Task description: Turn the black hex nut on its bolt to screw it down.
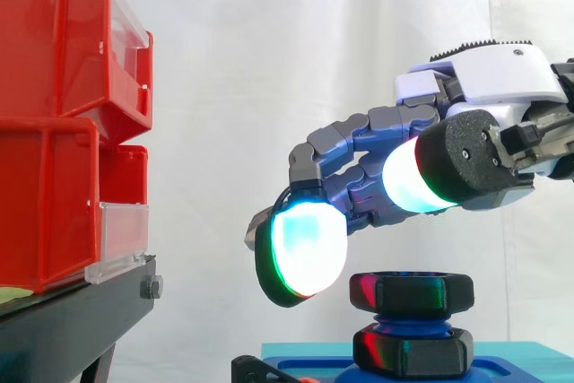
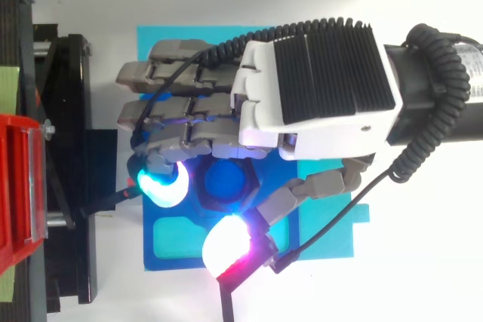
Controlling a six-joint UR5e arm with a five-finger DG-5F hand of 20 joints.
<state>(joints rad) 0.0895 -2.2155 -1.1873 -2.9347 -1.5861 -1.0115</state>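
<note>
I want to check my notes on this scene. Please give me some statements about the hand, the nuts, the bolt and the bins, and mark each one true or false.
1. The hand is above the top nut. True.
2. The bolt is red. False: it is blue.
3. The red bins rest on a black stand. True.
4. The top nut lies flat on the plate. False: it sits higher on the bolt, above a second nut.

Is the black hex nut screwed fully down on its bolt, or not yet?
Not yet. Side view: blue bolt thread shows between the nut and the lower black hex.
</note>
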